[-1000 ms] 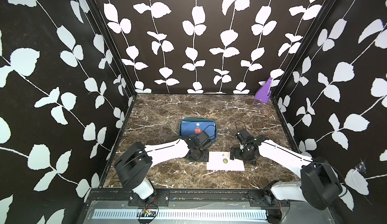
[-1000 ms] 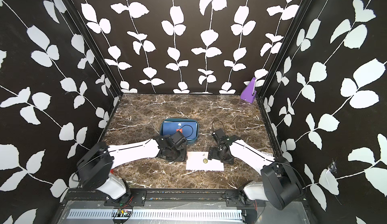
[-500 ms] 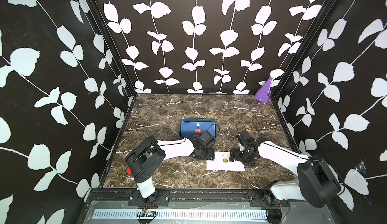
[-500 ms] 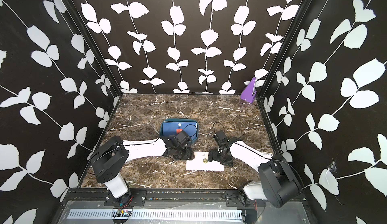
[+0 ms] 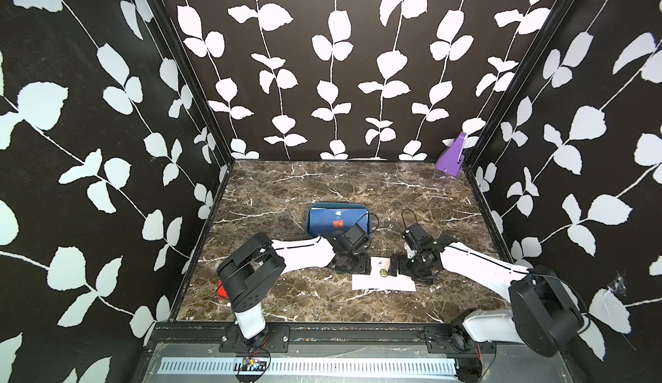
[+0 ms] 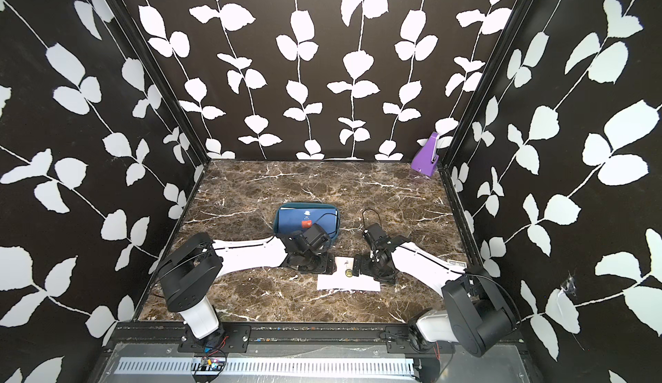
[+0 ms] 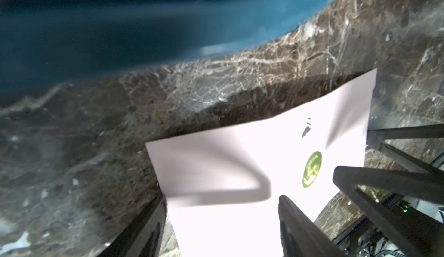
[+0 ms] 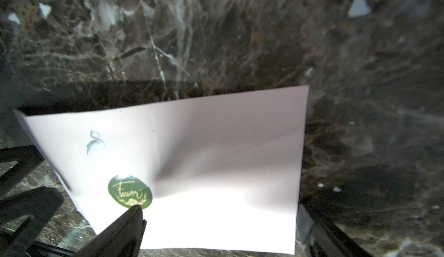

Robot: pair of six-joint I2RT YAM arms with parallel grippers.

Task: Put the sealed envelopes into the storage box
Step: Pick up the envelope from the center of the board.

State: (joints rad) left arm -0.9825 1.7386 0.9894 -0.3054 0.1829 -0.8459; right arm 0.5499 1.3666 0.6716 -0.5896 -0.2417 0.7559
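White paper envelope [image 5: 383,281]: lies on the brown marble table [image 5: 286,191], between both grippers, green round seal [image 8: 130,191] up.
Teal plastic storage box [image 7: 108,34]: holds a navy envelope [image 5: 327,220].
Left gripper [image 7: 222,198]: jaws apart, straddling the white envelope's edge, holding nothing.
Right gripper [image 8: 218,205]: jaws wide, holding nothing.

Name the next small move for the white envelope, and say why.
Probably close the right pincer on the white envelope, at its end. It lies on the table, short of the box, which already holds a navy envelope. Both pincers are open over it, the left pincer at one end, the right at the other, and neither grips it yet.
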